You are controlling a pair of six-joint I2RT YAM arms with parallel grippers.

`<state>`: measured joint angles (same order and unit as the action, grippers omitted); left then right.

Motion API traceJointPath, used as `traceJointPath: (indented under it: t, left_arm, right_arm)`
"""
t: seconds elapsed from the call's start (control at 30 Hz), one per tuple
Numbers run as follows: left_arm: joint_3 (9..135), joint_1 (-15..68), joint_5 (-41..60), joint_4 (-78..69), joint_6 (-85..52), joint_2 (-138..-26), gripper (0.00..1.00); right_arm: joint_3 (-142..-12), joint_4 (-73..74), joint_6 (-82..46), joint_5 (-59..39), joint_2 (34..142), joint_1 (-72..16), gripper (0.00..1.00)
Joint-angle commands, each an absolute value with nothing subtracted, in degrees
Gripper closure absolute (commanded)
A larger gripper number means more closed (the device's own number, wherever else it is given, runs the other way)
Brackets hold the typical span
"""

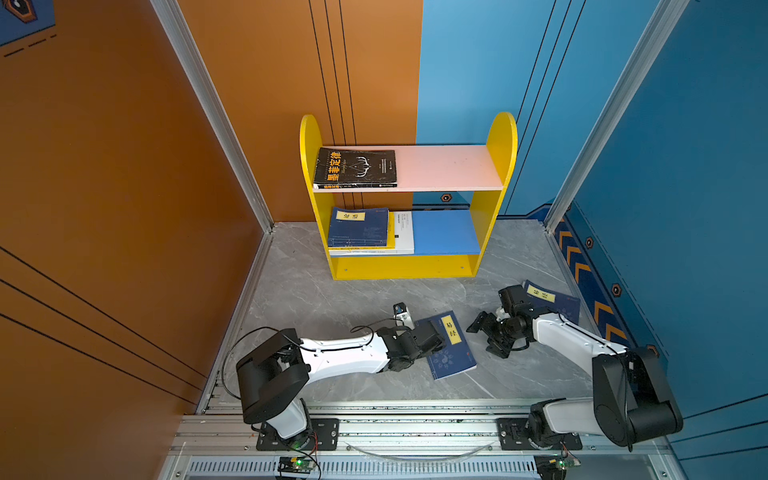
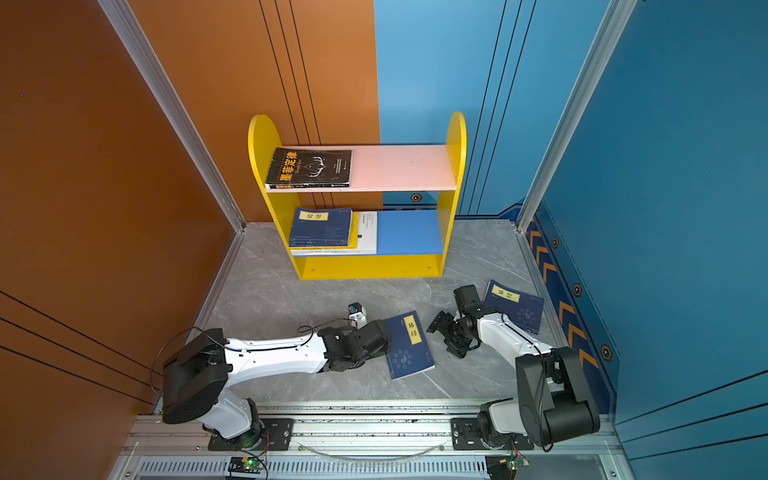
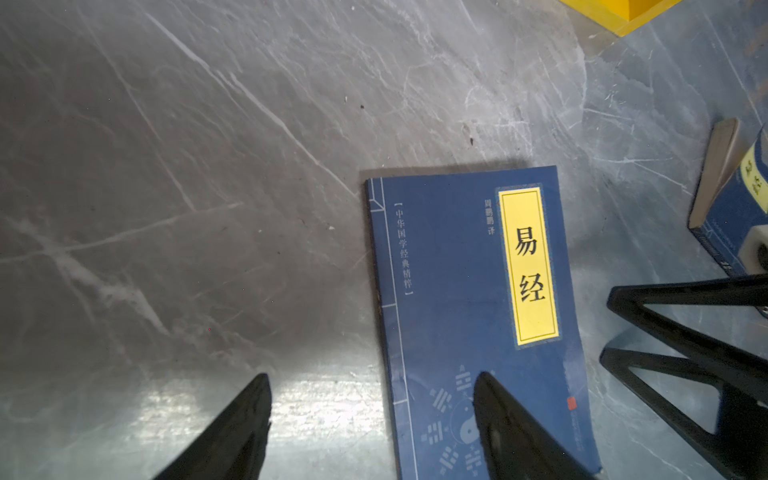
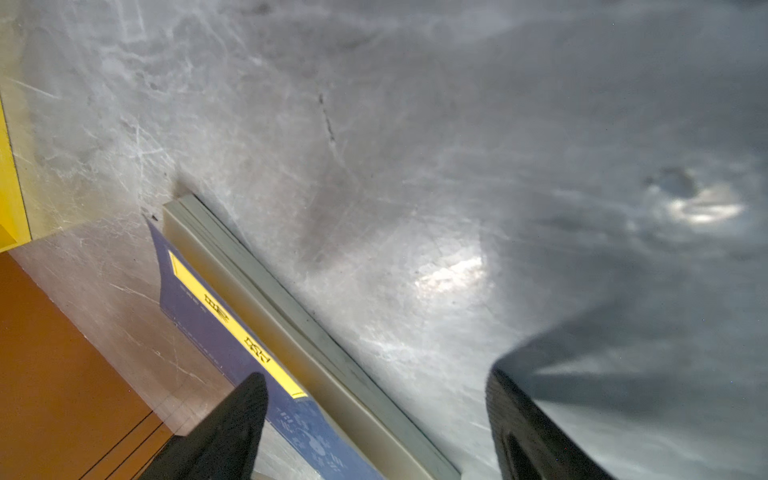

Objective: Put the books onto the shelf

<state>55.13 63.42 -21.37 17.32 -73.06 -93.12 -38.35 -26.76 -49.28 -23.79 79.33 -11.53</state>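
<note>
Book [image 3: 465, 257] under left claw [image 3: 372, 378], jaws apart

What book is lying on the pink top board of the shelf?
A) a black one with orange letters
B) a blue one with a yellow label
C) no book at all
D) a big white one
A: the black book with orange letters lies flat on the left end of the pink board, and nothing else is on that board.

One book [image 1: 355, 168] on the shelf's [image 1: 503, 137] upper board [image 1: 449, 166], a stack [image 1: 359, 228] left on the lower board [image 1: 446, 232], two more books [image 1: 453, 357] [image 1: 557, 303] before it.
</note>
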Motion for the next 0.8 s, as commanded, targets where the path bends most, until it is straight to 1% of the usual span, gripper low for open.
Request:
traceJointPath:
  t: [0.0,0.17,0.23,0.27,0.37,0.47,0.63,0.77]
  left_arm:
    - [56.85,62.98,-18.18,15.88,-75.58,-96.09,0.23]
    - [56.7,63.07,-15.03,11.72,-79.25,-99.84,0.23]
    - [55.61,62.98,-13.98,7.07,-80.84,-100.96,0.23]
    - [55.12,62.9,-13.6,5.32,-81.59,-101.58,0.23]
    - [54.06,62.57,-12.49,0.83,-83.26,-103.11,0.25]
    - [54.81,62.32,-11.36,-0.21,-83.39,-104.38,0.26]
    - [56.41,62.05,-10.56,-0.24,-81.2,-104.63,0.27]
    - [54.42,61.53,-8.69,-9.88,-79.23,-104.15,0.28]
  right_arm:
    - [-40.26,-25.45,-45.0,-23.21,81.36,-12.97,0.19]
    - [-42.51,-24.79,-40.67,-22.96,82.94,-16.39,0.23]
    - [-43.38,-25.15,-39.19,-21.65,83.81,-17.97,0.25]
    - [-43.91,-25.59,-38.52,-20.9,84.34,-18.43,0.28]
    - [-45.86,-29.09,-37.24,-17.01,87.48,-19.22,0.44]
    - [-47.23,-30.8,-36.09,-15.73,91.35,-19.4,0.53]
    - [-47.21,-28.72,-36.28,-16.67,94.19,-21.2,0.58]
    - [-47.83,-27.79,-36.06,-17.66,95.8,-22.49,0.62]
